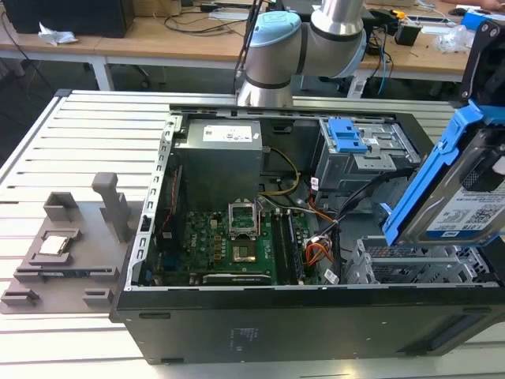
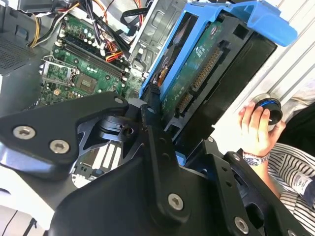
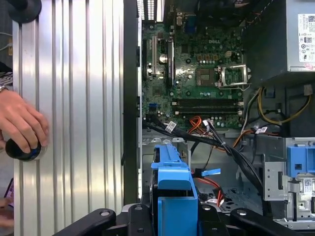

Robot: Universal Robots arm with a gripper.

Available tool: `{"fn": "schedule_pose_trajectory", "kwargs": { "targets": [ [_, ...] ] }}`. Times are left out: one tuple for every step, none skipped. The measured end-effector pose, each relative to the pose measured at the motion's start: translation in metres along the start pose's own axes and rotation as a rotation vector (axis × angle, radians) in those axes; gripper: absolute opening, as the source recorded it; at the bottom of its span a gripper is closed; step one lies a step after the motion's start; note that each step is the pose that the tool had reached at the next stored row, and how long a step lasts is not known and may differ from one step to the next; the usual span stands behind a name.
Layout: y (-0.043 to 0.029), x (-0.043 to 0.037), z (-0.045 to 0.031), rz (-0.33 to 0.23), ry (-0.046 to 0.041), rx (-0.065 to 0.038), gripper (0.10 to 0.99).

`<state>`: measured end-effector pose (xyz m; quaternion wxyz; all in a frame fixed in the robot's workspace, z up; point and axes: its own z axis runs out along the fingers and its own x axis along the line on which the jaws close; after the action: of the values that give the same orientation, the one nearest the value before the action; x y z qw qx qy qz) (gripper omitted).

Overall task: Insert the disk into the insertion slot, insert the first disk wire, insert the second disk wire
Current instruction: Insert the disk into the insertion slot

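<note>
Aluminium slats form the table [image 1: 79, 134], and the black computer case [image 1: 237, 332] lies on it on its side with the open side up. We judge this is so the arm [image 1: 316, 39] can reach every bay from above. Inside, the green motherboard [image 1: 237, 241] covers the floor of the case. The grey power supply [image 1: 217, 154] sits at the far end, towards the arm's base.

The insertion slot [image 1: 394, 268], a perforated grey cage, occupies the near corner at the exterior view's right. The disk [image 1: 465, 197] hangs directly above this cage, tilted steeply, with its labelled face towards the exterior view. We judge the tilt serves to line its lower end up with the cage mouth. The disk is not seated, and we cannot tell whether its lower edge touches the cage.

The gripper [image 3: 174, 216] is clamped on the disk, one black finger [image 2: 150, 110] pressing on the blue carrier and the drive body hanging between the jaws. Gripping on the carrier leaves the connector edge free.

Both disk wires lie loose in the orange and black bundle [image 1: 323, 249] beside the cage, not yet plugged in. A blue latch plate [image 1: 347, 136] marks the separate solid bay behind.

A person's hand [image 3: 19, 123] rests on a black knob [image 3: 22, 150] on the table, well clear of the case.
</note>
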<state>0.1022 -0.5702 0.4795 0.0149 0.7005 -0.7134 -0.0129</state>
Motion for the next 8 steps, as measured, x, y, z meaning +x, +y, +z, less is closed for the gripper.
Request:
{"fn": "schedule_pose_trajectory", "kwargs": {
  "targets": [
    [0.0,0.0,0.0009,0.0,0.0,0.0,0.361],
    [0.0,0.0,0.0018,0.0,0.0001,0.0,0.361],
    [0.0,0.0,0.0025,0.0,0.0001,0.0,0.361],
    [-0.0001,0.0,0.0032,0.0,0.0001,0.0,0.361],
    [-0.0001,0.0,0.0039,0.0,0.0001,0.0,0.361],
    [-0.0001,0.0,0.0043,0.0,0.0001,0.0,0.361],
    [-0.0001,0.0,0.0047,0.0,0.0,0.0,0.361],
    [-0.0001,0.0,0.0055,0.0,0.0,0.0,0.361]
  ]
}}
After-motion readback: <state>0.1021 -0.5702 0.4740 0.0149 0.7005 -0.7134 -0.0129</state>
